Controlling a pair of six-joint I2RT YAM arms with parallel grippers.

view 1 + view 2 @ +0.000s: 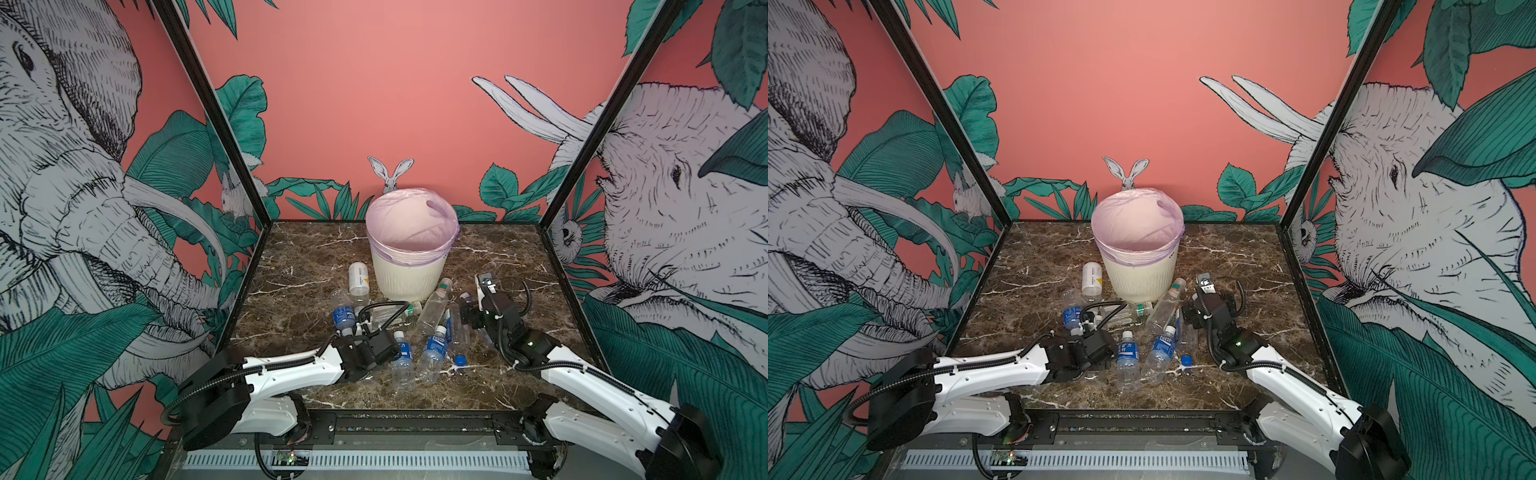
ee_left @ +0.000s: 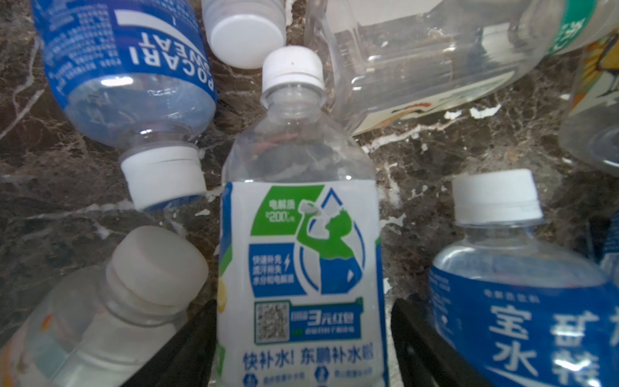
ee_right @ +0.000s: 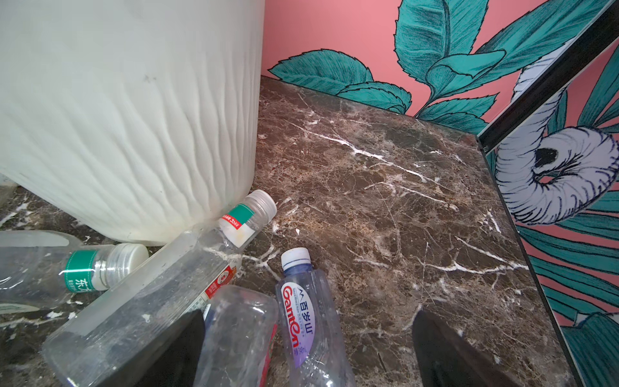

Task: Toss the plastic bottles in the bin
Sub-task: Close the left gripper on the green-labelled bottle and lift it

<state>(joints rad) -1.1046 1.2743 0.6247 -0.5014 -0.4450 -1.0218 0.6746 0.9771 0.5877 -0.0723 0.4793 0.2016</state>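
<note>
The left gripper (image 2: 303,305) had its jaws astride a white-and-green labelled bottle (image 2: 301,234), low on the body where the sides run straight. One finger (image 2: 197,335) sat at the label's edge and a sliver of table (image 2: 418,160) showed beside the other, so I judged it not yet clamped. I had lined the jaws across the bottle's width, cap pointing away, because neighbours crowded both flanks and left little room to slip in. The right gripper (image 3: 308,315) stood wide open above a purple-labelled bottle (image 3: 301,301) and a crushed clear bottle (image 3: 237,331), holding nothing. That spread seemed right to me for taking a round body lying flat. The other plastic bottles (image 1: 434,347) lay scattered on the marble between the two arms. A long one (image 3: 160,284) had its neck against the foot of the bin (image 3: 127,117). The bin stood just behind the heap in both top views (image 1: 409,282) (image 1: 1138,278), and I saw no bottle in what showed of its lilac liner (image 1: 409,224).
</note>
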